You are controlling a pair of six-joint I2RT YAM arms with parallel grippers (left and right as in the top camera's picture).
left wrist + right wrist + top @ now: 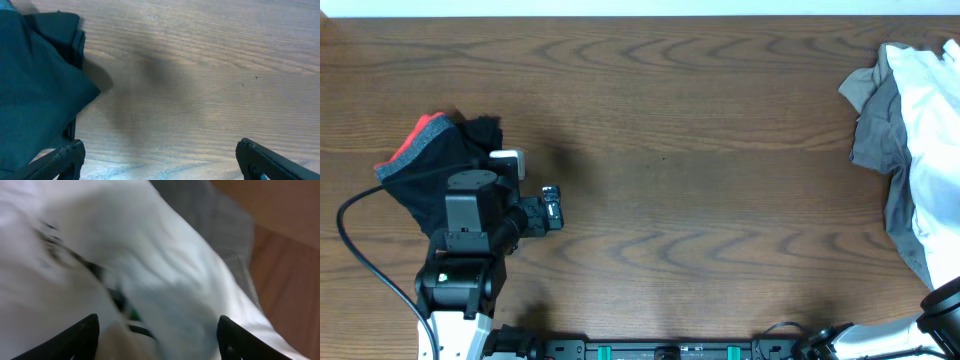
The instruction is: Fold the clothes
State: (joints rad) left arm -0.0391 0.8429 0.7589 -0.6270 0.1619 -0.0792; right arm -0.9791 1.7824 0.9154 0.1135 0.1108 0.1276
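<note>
White crumpled T-shirt [165, 265]: wooden table's [700, 150] right edge, atop grey cloth [878, 130].
Right gripper [157, 330]: jaws apart astride it (seemingly for a pinch).
Left gripper [160, 157]: jaws wide, empty, beside black red-edged garment [430, 165].

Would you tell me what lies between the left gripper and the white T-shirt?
From the left gripper, the overhead view shows bare wooden table, then a crumpled grey garment against the white T-shirt.
</note>
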